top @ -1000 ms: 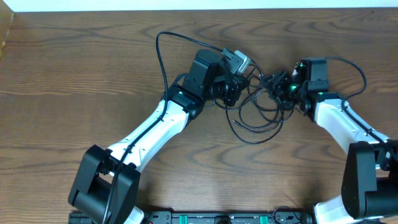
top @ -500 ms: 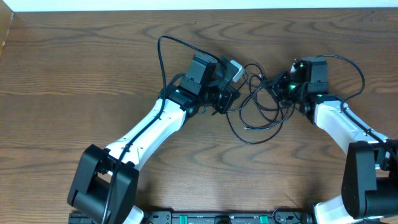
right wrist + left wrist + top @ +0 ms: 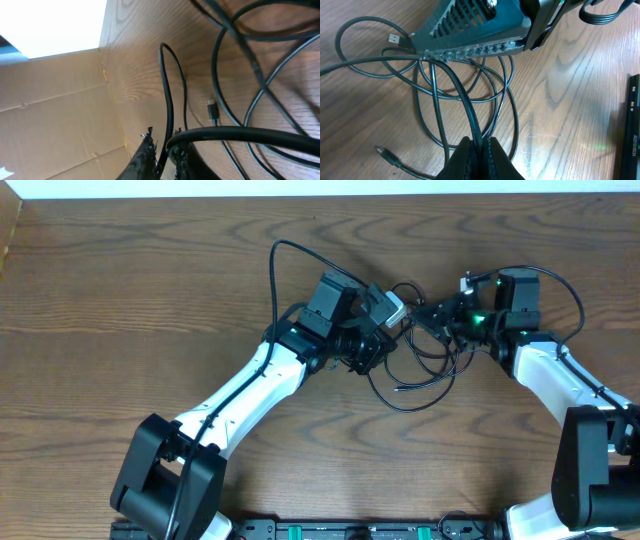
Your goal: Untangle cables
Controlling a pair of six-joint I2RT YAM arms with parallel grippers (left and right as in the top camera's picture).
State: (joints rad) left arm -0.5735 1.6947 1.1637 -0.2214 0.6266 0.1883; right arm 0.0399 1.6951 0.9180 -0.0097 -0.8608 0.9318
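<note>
Tangled cables (image 3: 420, 360) crowd the gap between left arm (image 3: 250, 385) and right arm (image 3: 555, 375); table (image 3: 120, 300) lies open beyond.

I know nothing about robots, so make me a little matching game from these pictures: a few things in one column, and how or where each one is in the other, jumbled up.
Things:
1. left gripper
2. right gripper
3. silver USB plug
4. table

States:
A. brown wood grain
B. shut on a single black cable
C. a loose end, gripped by nothing
D. newly clamped on a cable held up above the tangle

Pairs: 1-B, 2-D, 3-C, 4-A
</note>
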